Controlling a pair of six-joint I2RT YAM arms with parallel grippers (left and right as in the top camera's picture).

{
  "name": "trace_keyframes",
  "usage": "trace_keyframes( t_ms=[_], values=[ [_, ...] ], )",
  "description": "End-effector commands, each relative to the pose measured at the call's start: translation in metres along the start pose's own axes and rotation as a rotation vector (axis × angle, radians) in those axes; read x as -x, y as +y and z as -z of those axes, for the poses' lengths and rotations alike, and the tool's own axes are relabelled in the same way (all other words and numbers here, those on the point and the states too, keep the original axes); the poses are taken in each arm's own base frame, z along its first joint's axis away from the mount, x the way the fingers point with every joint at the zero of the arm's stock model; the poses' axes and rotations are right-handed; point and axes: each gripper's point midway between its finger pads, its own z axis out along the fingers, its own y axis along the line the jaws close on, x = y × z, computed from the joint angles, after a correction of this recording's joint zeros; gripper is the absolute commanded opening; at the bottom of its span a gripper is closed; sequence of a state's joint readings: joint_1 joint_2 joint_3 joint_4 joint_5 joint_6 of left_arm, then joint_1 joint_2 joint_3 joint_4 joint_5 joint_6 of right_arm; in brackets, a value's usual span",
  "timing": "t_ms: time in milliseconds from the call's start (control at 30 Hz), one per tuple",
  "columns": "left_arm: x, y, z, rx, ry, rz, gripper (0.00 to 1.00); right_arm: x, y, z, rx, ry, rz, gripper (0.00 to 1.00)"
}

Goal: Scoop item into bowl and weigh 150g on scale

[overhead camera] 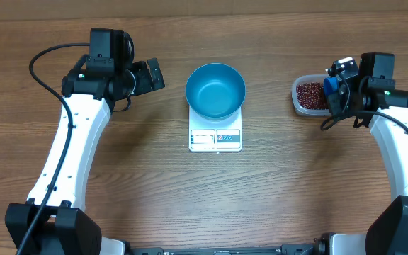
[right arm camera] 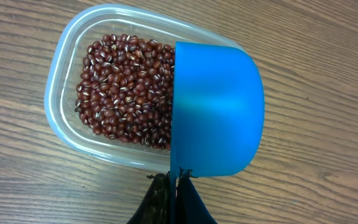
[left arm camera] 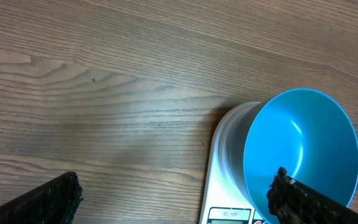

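Blue on white at centre: from overhead, the bowl (overhead camera: 215,90) sits squarely on the scale (overhead camera: 215,138), display strip facing the robot, and nothing shows inside the bowl. The beans (overhead camera: 309,93) are all out at the right, in a clear tub (overhead camera: 297,103). The right end effector (overhead camera: 338,88) hangs at the tub's outer end with a small blue scoop (overhead camera: 331,86) in its grip. So the right arm is the nearer one by far, and the bowl lies well apart to its left across bare tabletop (overhead camera: 268,184). Nothing stands in that lane. The left end effector (overhead camera: 147,74) hovers just left of the bowl, not touching it.

Left wrist view: its fingers (left arm camera: 42,202) are spread wide, holding nothing. The bowl's rim overhangs the scale on the side nearest them, with open wood all around.

Right wrist view: the jaws are pressed together, pinching the scoop by its near edge. The scoop's cup reaches out over the near end of the tub, the beans spreading away beyond it along the tub's long axis. Whether the cup carries any beans I cannot tell. My read is that it's the scooping step, and the tub's low wall is the edge to clear on the way to the bowl.
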State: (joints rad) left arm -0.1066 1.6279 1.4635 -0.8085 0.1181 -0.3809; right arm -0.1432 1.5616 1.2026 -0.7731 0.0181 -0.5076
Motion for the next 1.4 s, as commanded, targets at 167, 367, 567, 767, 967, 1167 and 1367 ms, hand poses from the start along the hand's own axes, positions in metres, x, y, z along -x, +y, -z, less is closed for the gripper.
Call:
trace_keyframes(
  t_ms=[167, 367, 567, 767, 967, 1167, 1367],
  values=[
    [0.0085, -0.0025, 0.0091, -0.004, -0.033, -0.028, 1.00, 0.0114, -0.0054, 0.0055, -0.019, -0.029, -0.012, 0.03],
    [0.0084, -0.0025, 0.0091, -0.004, -0.032, -0.028, 1.00, 0.0114, -0.0054, 0.0055, -0.019, -0.029, -0.012, 0.03],
    [0.0085, -0.0025, 0.0091, -0.004, -0.033, -0.028, 1.00, 0.0113, -0.0054, 0.0055, -0.019, -0.029, -0.012, 0.03],
    [0.0085, -0.0025, 0.0091, -0.004, -0.033, -0.028, 1.00, 0.0113, -0.0056, 0.0055, -0.020, -0.029, -0.034, 0.03],
    [0.0085, -0.0025, 0.0091, -0.004, -0.033, -0.028, 1.00, 0.0097, -0.0048, 0.0055, -0.016, -0.022, -0.039, 0.03],
    [0.0084, -0.0025, 0.0091, -0.004, -0.032, -0.028, 1.00, 0.0087, -0.0043, 0.0054, -0.015, -0.018, -0.042, 0.04],
    [0.0084, -0.0025, 0.0091, -0.004, -0.032, -0.028, 1.00, 0.0084, -0.0041, 0.0054, -0.014, -0.017, -0.042, 0.03]
  ],
)
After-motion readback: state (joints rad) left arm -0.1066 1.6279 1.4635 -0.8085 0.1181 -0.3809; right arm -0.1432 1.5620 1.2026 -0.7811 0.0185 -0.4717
